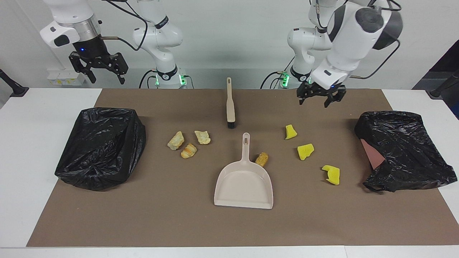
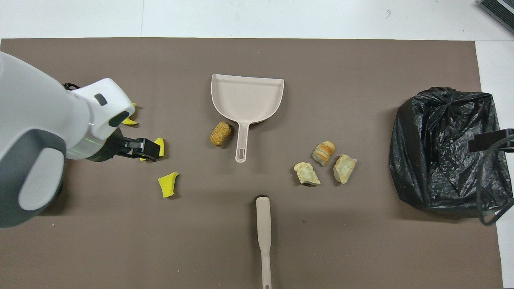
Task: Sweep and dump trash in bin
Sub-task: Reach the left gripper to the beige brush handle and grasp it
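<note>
Nearest the robots, the beige black-bristled brush lies on the brown mat of the table midway between the two arm bases, its long axis pointing straight away from the robots, handle tip toward them and bristles toward the dustpan. The left end effector hangs in the air with its fingers spread and empty, over the mat toward the left arm's end, above the yellow scraps and aside of the brush. The brush therefore lies toward the table's middle from it, and this arm looks the nearer one to fetch a tool. The right end effector waits raised above the black-bagged bin at the right arm's end, jaws likewise wide and holding nothing.

A little farther out sits the trash, all untouched on the mat. Three pale tan, crusty bread-like lumps huddle toward the right arm's end. Three bright yellow sponge chunks run in a slanting line toward the left arm's end, near a second black-bagged bin. One darker golden lump rests just beside the handle of the beige plastic dustpan.

The dustpan lies farthest out, its handle pointing back toward the brush and its open lip away from the robots.
</note>
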You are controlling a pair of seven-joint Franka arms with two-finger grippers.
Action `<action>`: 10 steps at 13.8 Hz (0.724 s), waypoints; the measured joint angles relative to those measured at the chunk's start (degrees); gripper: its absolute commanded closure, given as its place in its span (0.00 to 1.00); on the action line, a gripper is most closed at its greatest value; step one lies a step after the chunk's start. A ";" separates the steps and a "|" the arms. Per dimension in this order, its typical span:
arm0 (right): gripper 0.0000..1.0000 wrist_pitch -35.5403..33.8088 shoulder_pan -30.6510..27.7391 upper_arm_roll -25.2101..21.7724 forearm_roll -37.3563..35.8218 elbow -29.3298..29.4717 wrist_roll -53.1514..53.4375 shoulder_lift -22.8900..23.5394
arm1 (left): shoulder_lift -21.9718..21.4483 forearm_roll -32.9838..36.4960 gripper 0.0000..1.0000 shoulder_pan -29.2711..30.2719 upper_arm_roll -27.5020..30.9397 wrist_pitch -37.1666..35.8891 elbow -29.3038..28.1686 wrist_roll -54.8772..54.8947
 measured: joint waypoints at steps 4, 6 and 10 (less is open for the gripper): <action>0.00 -0.83 0.06 0.14 0.00 -0.74 0.00 -0.33 | -2.20 -0.37 0.00 -7.61 -0.09 4.50 -6.97 -6.73; 0.00 -0.97 0.04 0.09 0.00 -2.24 -0.13 -0.78 | -2.31 -0.65 0.00 -11.90 -0.14 8.12 -10.47 -10.62; 0.00 -0.66 0.04 0.10 0.00 -5.22 -3.09 -1.02 | -1.99 -0.99 0.00 -20.32 -0.16 15.98 -17.71 -18.74</action>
